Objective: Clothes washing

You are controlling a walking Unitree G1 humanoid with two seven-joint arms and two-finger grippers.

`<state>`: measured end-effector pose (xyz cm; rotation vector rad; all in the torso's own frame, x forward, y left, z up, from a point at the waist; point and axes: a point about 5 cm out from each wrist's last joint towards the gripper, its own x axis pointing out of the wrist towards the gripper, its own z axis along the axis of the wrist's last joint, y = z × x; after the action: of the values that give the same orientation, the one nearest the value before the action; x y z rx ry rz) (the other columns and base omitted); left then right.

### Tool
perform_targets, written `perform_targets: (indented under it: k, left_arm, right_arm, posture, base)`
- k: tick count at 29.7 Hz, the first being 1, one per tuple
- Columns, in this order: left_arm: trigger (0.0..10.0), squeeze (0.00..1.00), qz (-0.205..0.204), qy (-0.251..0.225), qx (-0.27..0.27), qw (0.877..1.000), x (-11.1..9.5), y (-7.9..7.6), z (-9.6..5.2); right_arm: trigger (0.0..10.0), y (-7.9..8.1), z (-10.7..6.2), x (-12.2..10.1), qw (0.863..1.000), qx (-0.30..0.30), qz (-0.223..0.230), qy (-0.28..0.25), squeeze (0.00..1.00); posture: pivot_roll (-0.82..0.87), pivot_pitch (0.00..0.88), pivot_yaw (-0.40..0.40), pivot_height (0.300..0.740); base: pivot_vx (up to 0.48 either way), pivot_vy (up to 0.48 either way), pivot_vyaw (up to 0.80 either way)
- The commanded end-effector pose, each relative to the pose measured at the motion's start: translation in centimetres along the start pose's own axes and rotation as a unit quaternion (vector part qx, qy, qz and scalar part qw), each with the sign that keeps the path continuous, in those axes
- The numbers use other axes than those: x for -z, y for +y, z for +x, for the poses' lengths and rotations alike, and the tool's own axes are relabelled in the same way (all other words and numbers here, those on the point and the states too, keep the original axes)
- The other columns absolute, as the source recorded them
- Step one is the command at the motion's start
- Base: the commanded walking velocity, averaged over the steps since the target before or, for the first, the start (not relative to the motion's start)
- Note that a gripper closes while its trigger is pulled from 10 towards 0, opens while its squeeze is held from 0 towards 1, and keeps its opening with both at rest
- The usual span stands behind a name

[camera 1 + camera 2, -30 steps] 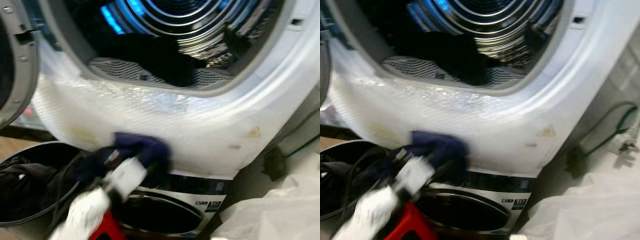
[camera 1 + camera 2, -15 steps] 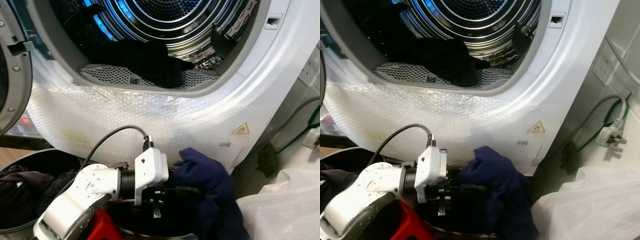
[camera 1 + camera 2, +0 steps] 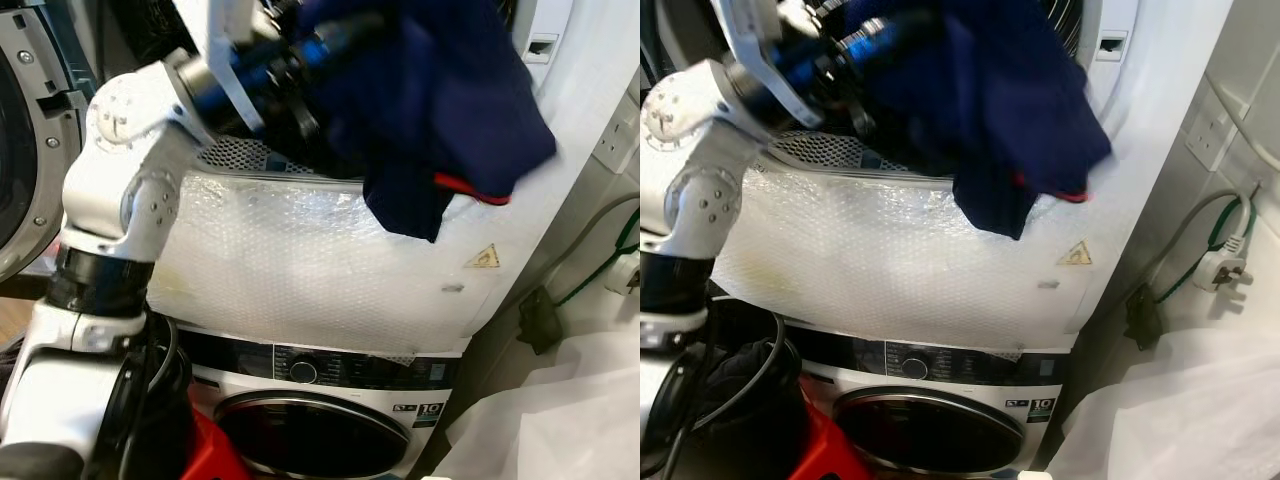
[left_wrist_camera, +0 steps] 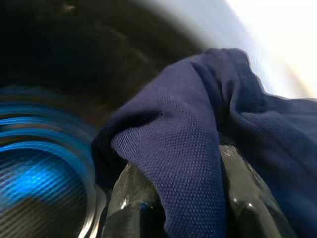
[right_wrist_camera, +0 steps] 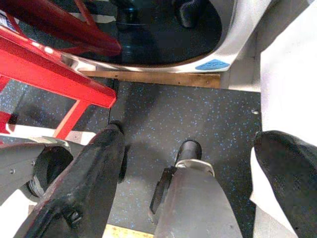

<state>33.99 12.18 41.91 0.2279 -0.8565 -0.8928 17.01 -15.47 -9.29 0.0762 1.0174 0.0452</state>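
A navy garment (image 3: 430,110) is pinched in the left pincer (image 4: 185,193) at the dryer opening (image 3: 240,150), while the right pincer (image 5: 193,163) is held spread above the floor (image 5: 198,114).

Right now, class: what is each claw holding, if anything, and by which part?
The left claw pinches a navy garment by a bunched fold of its fabric. The right claw is open and holds nothing.

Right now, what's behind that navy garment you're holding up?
The navy garment, pinched in the left gripper, hangs before the dryer opening. The perforated lint grille peeks out beside it; the drum is only partly covered.
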Motion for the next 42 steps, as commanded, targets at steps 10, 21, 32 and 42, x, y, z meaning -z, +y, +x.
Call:
perform_targets:
  k: [10, 21, 32, 42]
  left_arm:
    - [0.0, 0.00, 0.017, 0.092, -0.237, 0.967, 3.2, 6.2, -1.8]
    - [0.0, 0.00, -0.020, 0.191, -0.217, 0.957, 7.1, 4.2, -1.7]
    - [0.0, 0.00, -0.043, 0.148, -0.229, 0.961, 4.7, 3.9, 2.6]
    - [10.0, 1.00, -0.046, 0.269, -0.150, 0.950, 8.6, 0.9, 2.3]
  right_arm:
    - [10.0, -1.2, -0.5, 1.8, 0.999, 0.022, 0.030, 0.007, 0.00]
    - [10.0, -3.9, -2.1, 5.9, 0.997, 0.060, 0.038, 0.032, 0.00]
    - [10.0, -5.0, -2.9, 6.8, 0.993, 0.096, 0.074, 0.001, 0.00]
    - [10.0, -3.4, -2.7, 7.2, 0.993, 0.081, 0.081, 0.000, 0.00]
  posture:
    - [-0.02, 0.032, 0.053, 0.740]
    - [-0.12, 0.118, 0.056, 0.740]
    - [-0.18, 0.148, 0.084, 0.740]
    - [-0.16, 0.179, 0.102, 0.740]
  base:
    - [0.000, 0.000, 0.00]
    - [0.000, 0.000, 0.00]
    - [0.000, 0.000, 0.00]
    - [0.000, 0.000, 0.00]
